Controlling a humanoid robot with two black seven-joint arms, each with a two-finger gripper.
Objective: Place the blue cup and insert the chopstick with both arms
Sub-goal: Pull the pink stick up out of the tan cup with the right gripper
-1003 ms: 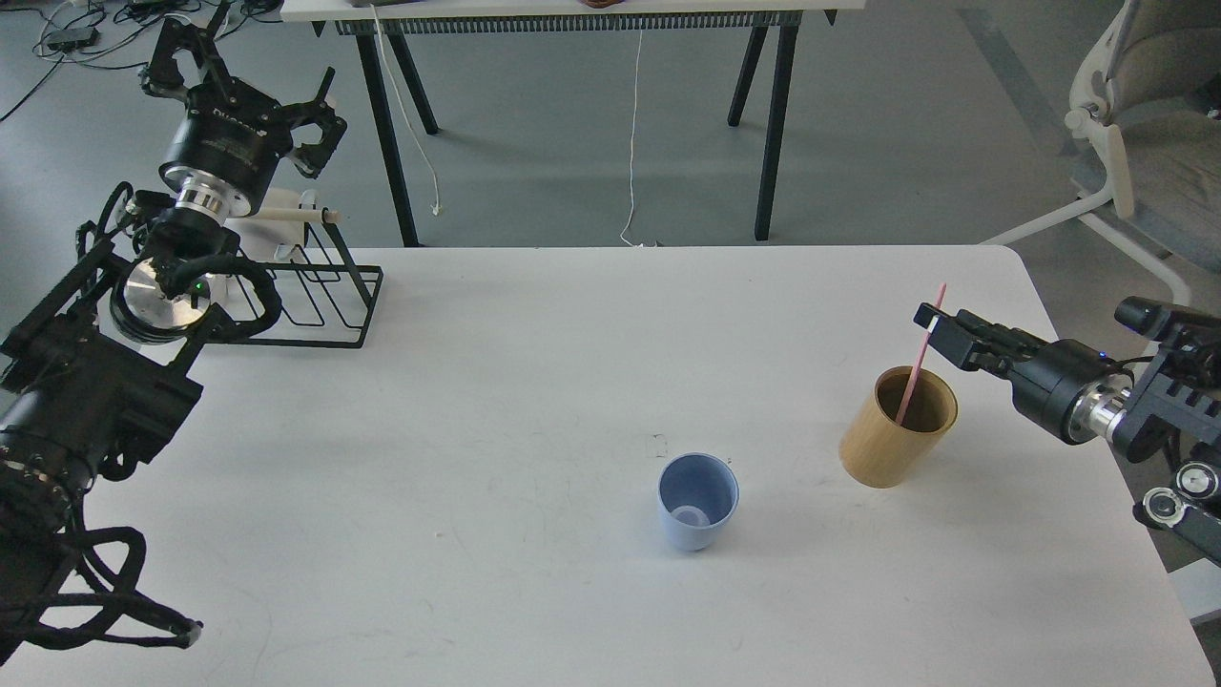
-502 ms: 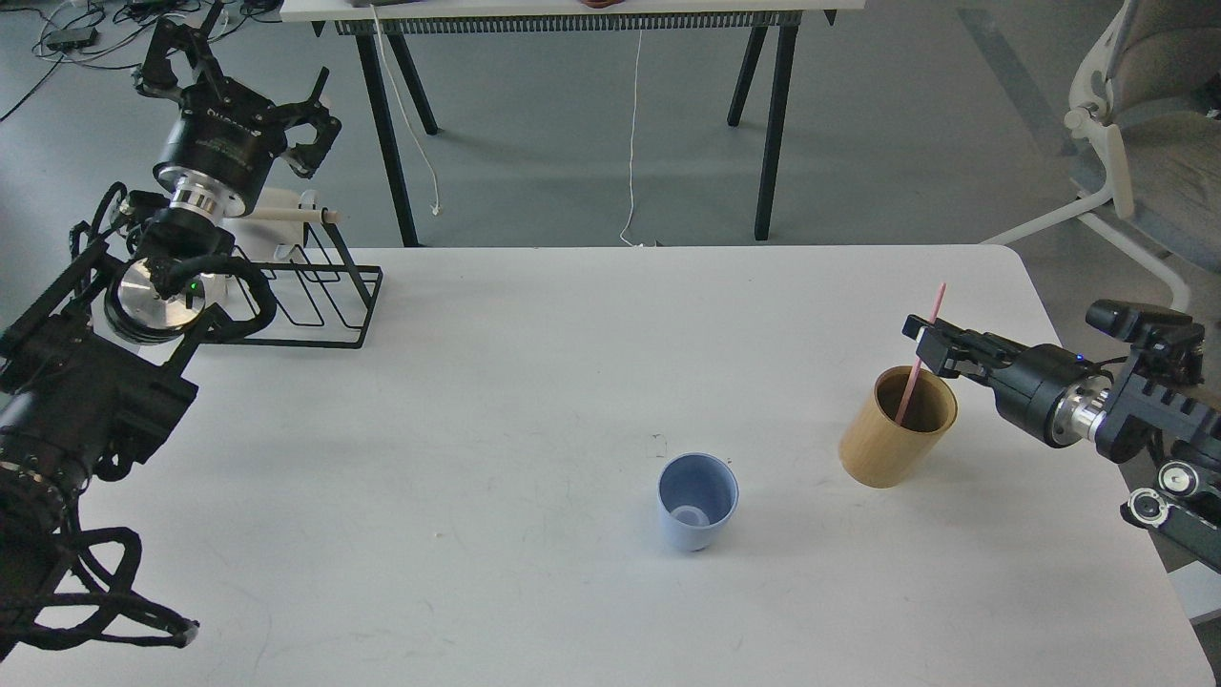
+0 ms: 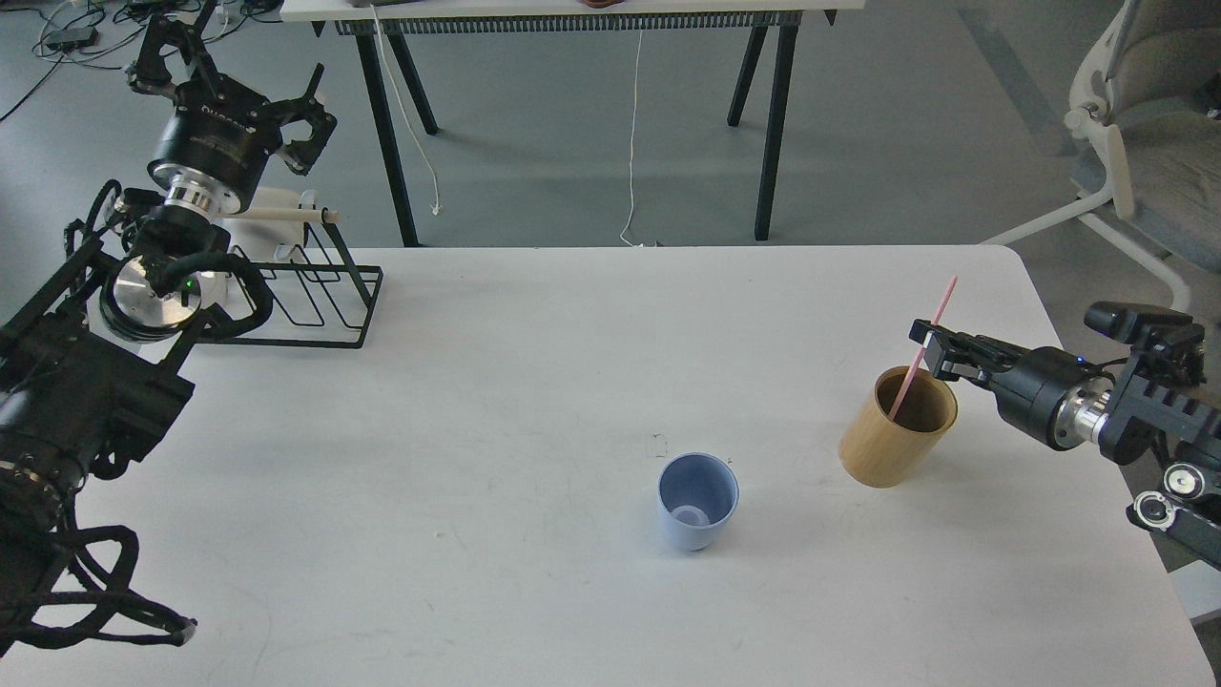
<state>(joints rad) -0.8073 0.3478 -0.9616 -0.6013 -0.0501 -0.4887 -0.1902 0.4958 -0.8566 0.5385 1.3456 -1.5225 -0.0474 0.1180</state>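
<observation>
Moved: right gripper (image 3: 927,345) has edged back right; chopstick (image 3: 921,351) now tilts more, foot inside tan holder (image 3: 898,426).
Fingers: right pinching the chopstick; left gripper (image 3: 229,67) spread (upper left, idle).
Blue cup (image 3: 697,501): lower centre, upright, awaiting insertion.

Your two arms (image 3: 95,382) are matte black w/ silver joint rings and loose black cables; left one shows a green LED, right a blue one.
</observation>
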